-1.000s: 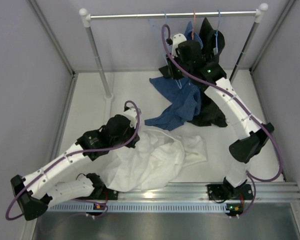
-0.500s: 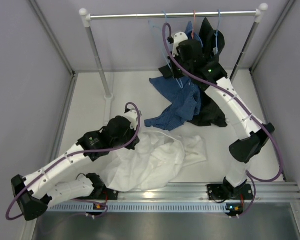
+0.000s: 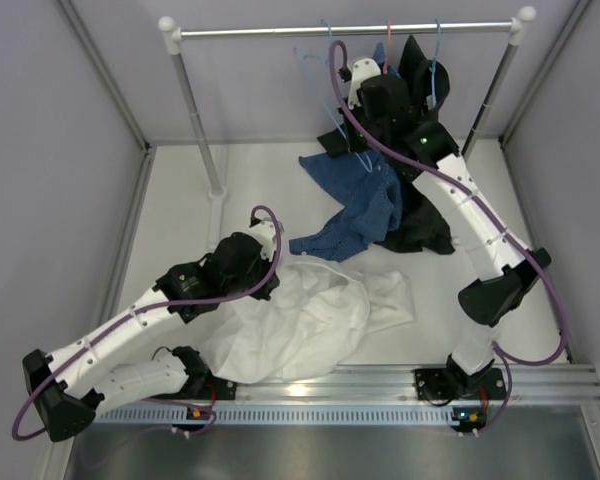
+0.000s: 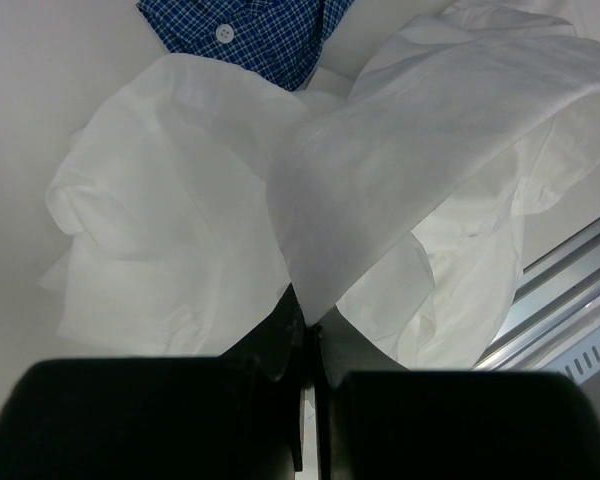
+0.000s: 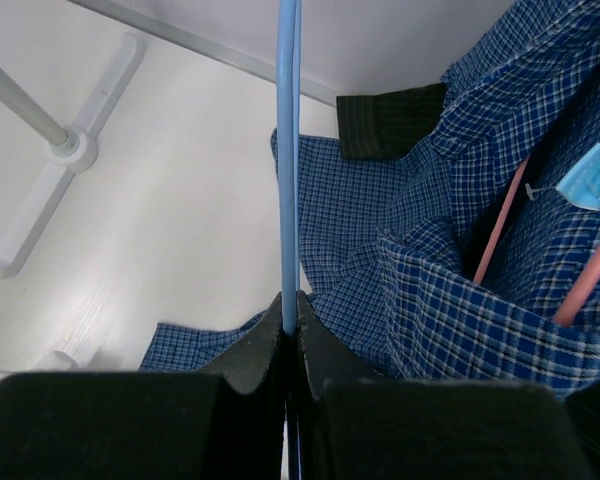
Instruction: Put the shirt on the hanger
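Note:
The white shirt point(image 3: 310, 320) lies crumpled on the table floor near the front. It fills the left wrist view point(image 4: 180, 200). My left gripper point(image 3: 270, 288) is shut on a fold of the shirt, seen pinched between the jaws in the left wrist view point(image 4: 308, 320). The light-blue hanger point(image 3: 310, 58) hangs at the rail, its hook over the bar. My right gripper point(image 3: 345, 130) is shut on the hanger's thin wire point(image 5: 288, 150), which runs straight up from the closed jaws in the right wrist view point(image 5: 290, 315).
A clothes rail point(image 3: 280, 31) on posts point(image 3: 195, 110) spans the back. A blue checked shirt point(image 3: 355, 215) and a black garment point(image 3: 420, 215) hang and spill onto the floor. A red hanger point(image 3: 387, 40) and a darker blue hanger point(image 3: 436, 60) hang on the rail. The stand's foot point(image 5: 70, 150) lies left.
My right gripper has moved a little up and toward the rail with the hanger's wire in it. The left arm and the white shirt have barely moved.

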You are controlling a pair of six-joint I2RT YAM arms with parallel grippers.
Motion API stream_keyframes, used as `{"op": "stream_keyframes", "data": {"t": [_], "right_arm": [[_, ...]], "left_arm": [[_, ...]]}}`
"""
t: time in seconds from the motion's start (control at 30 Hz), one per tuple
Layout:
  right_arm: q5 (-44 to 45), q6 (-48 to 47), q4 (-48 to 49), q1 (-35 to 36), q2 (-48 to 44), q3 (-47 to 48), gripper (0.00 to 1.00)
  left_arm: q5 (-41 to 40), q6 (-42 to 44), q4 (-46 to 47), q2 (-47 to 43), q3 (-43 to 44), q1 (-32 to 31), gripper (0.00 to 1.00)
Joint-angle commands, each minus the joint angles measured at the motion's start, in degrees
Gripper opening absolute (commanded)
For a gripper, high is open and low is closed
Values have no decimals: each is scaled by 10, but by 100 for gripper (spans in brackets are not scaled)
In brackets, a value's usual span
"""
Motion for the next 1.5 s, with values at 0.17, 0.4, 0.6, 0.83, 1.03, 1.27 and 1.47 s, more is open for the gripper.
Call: {"op": "stream_keyframes", "data": {"t": [0.17,0.4,0.6,0.83,1.03,1.27,1.47], "right_arm": [[19,27,37,-9,-27,38,0],[16,43,75,-10,-38,53,0],[-5,51,80,-16,-38,73,0],[-17,48,90,-18,-40,77,0],[-52,42,107,-23,-55,62,0],[-112,17,148,-23,-130,-11,0],[-153,-2,127,-23,-205,-104,0]], "left_arm": [[2,-3,28,-17,-3,1,0],[4,-5,28,-22,-7,1,0],[0,-6,29,-29,-9,1,0],[-6,-7,29,-29,-8,1,0],[-16,-11,29,-30,-7,1,0],[-45,-41,42,-25,7,1,0],[-79,-68,59,15,41,2,0]]}}
